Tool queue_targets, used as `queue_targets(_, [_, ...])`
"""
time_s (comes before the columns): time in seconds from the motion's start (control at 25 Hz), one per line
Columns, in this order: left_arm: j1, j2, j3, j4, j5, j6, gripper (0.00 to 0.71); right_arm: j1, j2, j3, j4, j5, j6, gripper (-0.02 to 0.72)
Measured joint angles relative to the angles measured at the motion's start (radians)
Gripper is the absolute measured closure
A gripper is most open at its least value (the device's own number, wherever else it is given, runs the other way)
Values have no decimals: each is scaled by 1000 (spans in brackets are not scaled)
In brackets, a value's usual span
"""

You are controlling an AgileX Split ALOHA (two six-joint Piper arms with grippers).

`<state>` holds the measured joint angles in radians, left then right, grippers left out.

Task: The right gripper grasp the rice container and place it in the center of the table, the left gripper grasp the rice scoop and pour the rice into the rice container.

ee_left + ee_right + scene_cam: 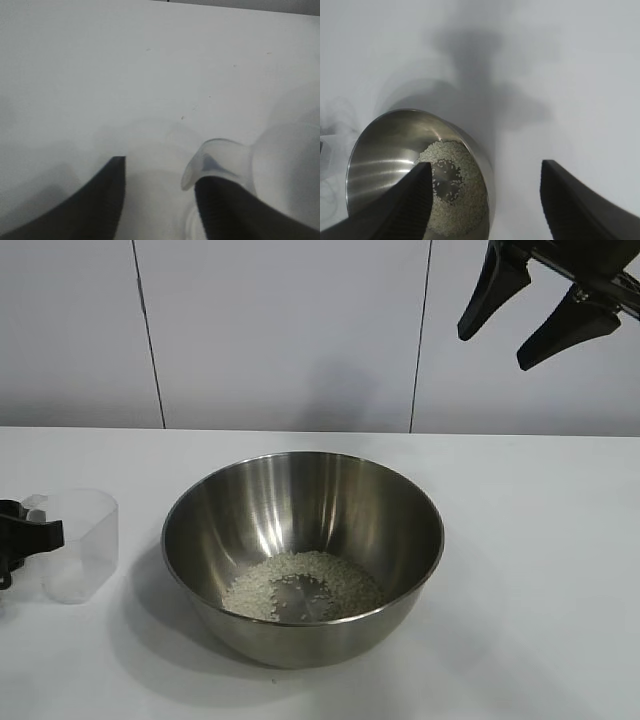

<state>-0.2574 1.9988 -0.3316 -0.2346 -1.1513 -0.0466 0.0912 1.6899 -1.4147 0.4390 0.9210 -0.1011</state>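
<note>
Stood mid-frame on the worktop: steel bowl holding rice; at left edge, emptied scoop between left gripper fingers, grip uncertain, liable to tip on release; upper right, right gripper spread, empty.

Lab / robot test bench, not a home kitchen. Plain white table, bare white panel wall w/ thin vertical seams behind. Black robot claw hangs over it. Only props: steel bowl w/ rice, clear plastic cup.
</note>
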Motion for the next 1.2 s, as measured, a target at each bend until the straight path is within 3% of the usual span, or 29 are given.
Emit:
queue_targets(0.12, [0, 0, 58, -11, -4, 0, 221, 0, 0, 0, 0, 0, 0, 270])
queue_targets(0.36, [0, -35, 204, -13, 0, -31, 209, 0, 0, 0, 0, 0, 0, 270])
queue_targets(0.64, [0, -402, 259, -11, 0, -71, 235, 0, 0, 0, 0, 0, 0, 270])
queue_targets(0.72, [0, -544, 225, 19, 54, -72, 242, 0, 0, 0, 0, 0, 0, 270])
queue_targets(0.84, [0, -714, 89, 149, 351, -81, 245, 0, 0, 0, 0, 0, 0, 270])
queue_targets(1.0, [-12, -799, -216, 372, 963, -211, 245, 0, 0, 0, 1, 3, 0, 270])
queue_targets(1.12, [-70, -774, -441, 425, 1406, -301, 245, 0, 0, 0, 1, 3, 0, 270])
queue_targets(1.2, [-119, -735, -576, 392, 1605, -314, 245, 0, 0, 0, 1, 3, 0, 270])
